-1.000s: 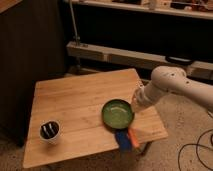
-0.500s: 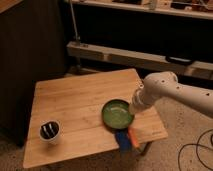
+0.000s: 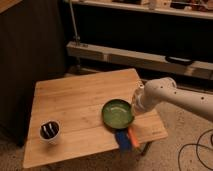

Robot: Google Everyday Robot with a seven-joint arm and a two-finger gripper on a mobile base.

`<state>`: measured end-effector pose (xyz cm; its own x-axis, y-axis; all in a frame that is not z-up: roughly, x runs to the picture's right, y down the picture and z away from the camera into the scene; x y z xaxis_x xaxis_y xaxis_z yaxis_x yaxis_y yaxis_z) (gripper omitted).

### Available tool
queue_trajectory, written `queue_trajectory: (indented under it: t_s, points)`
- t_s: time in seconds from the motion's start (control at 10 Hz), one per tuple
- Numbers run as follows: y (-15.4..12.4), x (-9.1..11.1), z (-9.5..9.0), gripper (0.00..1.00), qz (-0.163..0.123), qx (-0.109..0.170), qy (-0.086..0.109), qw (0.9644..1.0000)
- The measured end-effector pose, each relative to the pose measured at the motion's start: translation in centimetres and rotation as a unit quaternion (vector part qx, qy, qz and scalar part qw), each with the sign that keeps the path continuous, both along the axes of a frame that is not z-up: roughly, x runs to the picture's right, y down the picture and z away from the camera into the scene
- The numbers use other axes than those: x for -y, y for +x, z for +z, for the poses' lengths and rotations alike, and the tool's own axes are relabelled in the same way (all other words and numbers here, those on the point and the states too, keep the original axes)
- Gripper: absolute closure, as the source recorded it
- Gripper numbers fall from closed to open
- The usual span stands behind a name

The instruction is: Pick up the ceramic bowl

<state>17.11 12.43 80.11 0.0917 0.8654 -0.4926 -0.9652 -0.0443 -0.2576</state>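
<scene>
The ceramic bowl point(image 3: 117, 113) is wide and shallow, glossy green inside with a darker rim. It sits on the right part of the wooden table point(image 3: 75, 107). My white arm reaches in from the right. My gripper point(image 3: 134, 106) is at the bowl's right rim, low over it. The arm hides the fingertips.
A small white cup point(image 3: 49, 131) with dark contents stands near the table's front left corner. A flat blue and orange item point(image 3: 126, 138) lies at the front edge, just below the bowl. A metal rack point(image 3: 135, 55) and dark cabinet stand behind the table. Cables lie on the floor at right.
My arm has moved mostly down, lowering the gripper at the bowl's right rim. The bowl, cup and flat item have stayed put.
</scene>
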Motion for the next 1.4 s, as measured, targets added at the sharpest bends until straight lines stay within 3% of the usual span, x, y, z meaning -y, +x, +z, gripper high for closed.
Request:
queue_trajectory:
  t_s: [0.1, 0.4, 1.4]
  points:
    - [0.5, 0.3, 0.9, 0.20, 0.004, 0.001, -0.001, 1.0000]
    - [1.3, 0.9, 1.7, 0.20, 0.012, 0.000, 0.001, 0.9999]
    - [0.2, -1.8, 5.0, 0.20, 0.017, 0.039, -0.030, 0.9986]
